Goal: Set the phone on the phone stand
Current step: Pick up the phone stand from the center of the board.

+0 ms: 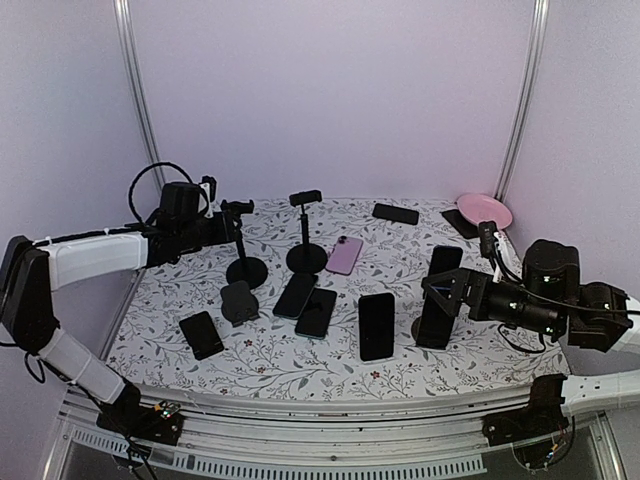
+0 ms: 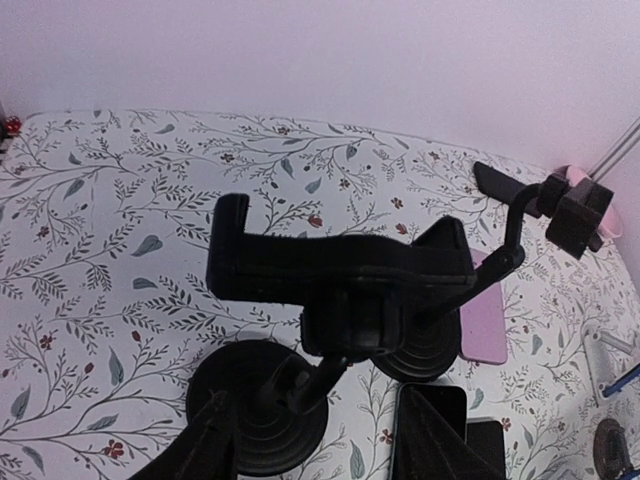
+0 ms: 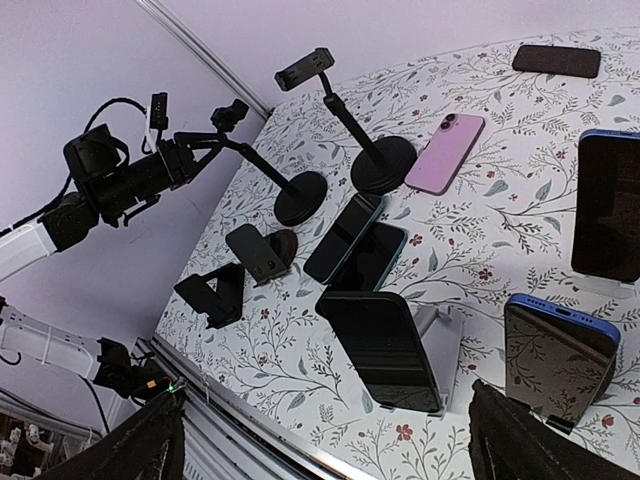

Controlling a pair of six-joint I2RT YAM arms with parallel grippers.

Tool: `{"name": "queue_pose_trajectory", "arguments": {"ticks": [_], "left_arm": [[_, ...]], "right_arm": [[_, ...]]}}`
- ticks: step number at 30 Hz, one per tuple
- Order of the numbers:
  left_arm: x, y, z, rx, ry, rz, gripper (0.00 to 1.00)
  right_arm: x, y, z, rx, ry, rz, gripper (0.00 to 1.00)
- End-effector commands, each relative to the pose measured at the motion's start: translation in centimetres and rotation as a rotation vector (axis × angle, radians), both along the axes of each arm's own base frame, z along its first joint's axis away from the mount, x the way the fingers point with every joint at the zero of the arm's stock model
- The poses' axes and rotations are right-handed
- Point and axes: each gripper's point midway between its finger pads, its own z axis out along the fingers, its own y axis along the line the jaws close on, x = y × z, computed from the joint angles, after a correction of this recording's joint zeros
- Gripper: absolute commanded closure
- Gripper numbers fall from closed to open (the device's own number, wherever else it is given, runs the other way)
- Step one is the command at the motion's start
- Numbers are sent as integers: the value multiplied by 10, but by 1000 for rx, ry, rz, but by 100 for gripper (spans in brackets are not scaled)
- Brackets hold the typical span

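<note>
The left hand, fingers apart and gripping nothing, is set at the empty clamp of the phone stand, seemingly to steady it, while the phone lies flat on the counter nearby and the right hand is held wide open.

No legible text, label or number anywhere.

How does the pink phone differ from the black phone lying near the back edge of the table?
The pink phone is pink and shows its rear camera; the back phone is black. The pink phone runs roughly front to back, beside a stand's base; the back phone lies crosswise, farther from it. Both lie flat on the table, on no stand.
</note>
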Motion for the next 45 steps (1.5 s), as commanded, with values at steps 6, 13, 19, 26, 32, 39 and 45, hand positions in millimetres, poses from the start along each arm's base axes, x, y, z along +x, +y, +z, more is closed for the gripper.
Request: {"name": "queue_pose_trajectory", "arguments": {"ticks": [6,13,19,26,32,39,45], "left_arm": [[27,-7,24,62,-195,-67,48],[31,-14,27,43,-258,-99,54],[34,-18,18,31,-247,-107,68],[31,-22,28,15,-273,-136,95],[27,-28,51,-7,-317,-168,100],[21,-30,82,-12,-371,-191,100],[18,-32,101,-2,-401,-208,100]], "right_arm": [[-5,-5,22,48,-52,21,1],[-4,-6,21,52,-65,18,1],[-3,-5,21,46,-63,14,1],[-3,-7,22,43,-64,11,1],[-3,-4,20,38,-60,22,1],[-3,-2,19,32,-61,27,1],[-2,1,21,34,-65,33,1]]}}
